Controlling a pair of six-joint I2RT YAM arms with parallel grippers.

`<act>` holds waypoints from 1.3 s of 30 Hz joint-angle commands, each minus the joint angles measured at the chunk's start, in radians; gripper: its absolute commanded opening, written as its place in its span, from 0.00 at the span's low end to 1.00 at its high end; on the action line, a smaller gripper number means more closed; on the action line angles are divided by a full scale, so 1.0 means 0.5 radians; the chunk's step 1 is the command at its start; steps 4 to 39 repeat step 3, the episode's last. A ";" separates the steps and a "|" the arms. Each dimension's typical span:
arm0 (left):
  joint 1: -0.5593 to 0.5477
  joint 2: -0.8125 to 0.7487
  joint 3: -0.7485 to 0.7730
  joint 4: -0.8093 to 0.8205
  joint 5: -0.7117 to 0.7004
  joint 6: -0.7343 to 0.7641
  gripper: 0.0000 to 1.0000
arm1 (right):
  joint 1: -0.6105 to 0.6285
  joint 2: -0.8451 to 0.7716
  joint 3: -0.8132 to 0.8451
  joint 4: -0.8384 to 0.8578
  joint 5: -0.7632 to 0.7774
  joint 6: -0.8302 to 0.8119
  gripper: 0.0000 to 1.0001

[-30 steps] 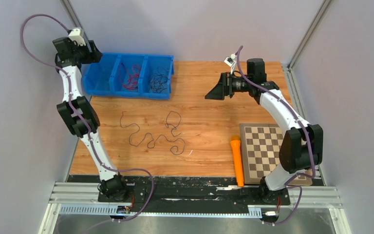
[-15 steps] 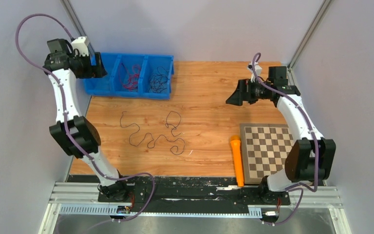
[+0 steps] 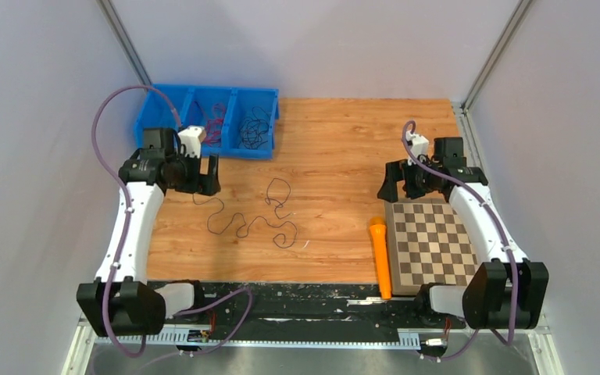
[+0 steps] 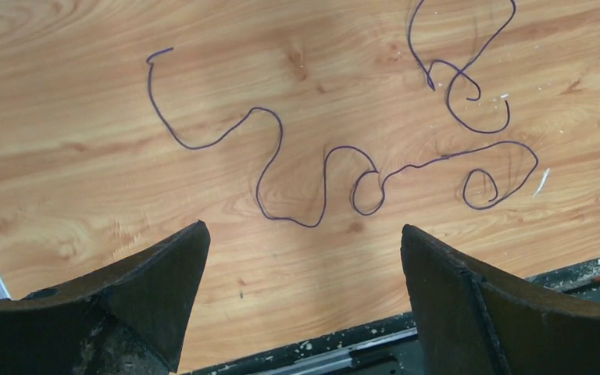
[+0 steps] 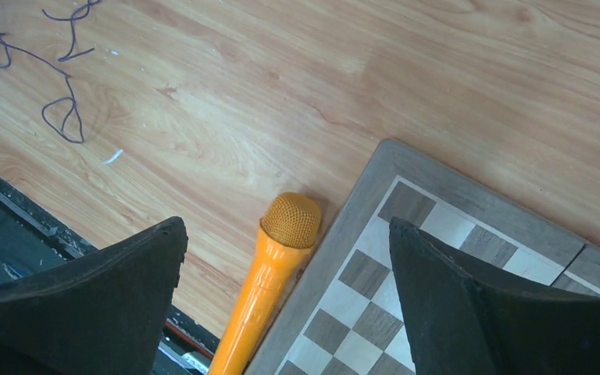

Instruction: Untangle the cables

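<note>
A purplish cable (image 3: 259, 220) lies curled on the wooden counter (image 3: 336, 141), left of centre. Red and black cables (image 3: 251, 129) fill a blue bin (image 3: 156, 105) at 11 o'clock. The left claw (image 3: 212, 178) hangs wide and empty near the cable's 9 o'clock end, and the right claw (image 3: 387, 185), also wide and empty, hovers at the 11 o'clock corner of a chessboard (image 3: 430, 242).

we find no readable text, labels, brands, numbers or signs on anything in these views.
</note>
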 commanded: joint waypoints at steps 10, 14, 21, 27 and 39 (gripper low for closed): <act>0.002 -0.208 -0.076 0.136 -0.059 -0.163 1.00 | 0.003 -0.234 -0.045 0.052 0.011 0.028 1.00; 0.002 -0.208 -0.076 0.136 -0.059 -0.163 1.00 | 0.003 -0.234 -0.045 0.052 0.011 0.028 1.00; 0.002 -0.208 -0.076 0.136 -0.059 -0.163 1.00 | 0.003 -0.234 -0.045 0.052 0.011 0.028 1.00; 0.002 -0.208 -0.076 0.136 -0.059 -0.163 1.00 | 0.003 -0.234 -0.045 0.052 0.011 0.028 1.00; 0.002 -0.208 -0.076 0.136 -0.059 -0.163 1.00 | 0.003 -0.234 -0.045 0.052 0.011 0.028 1.00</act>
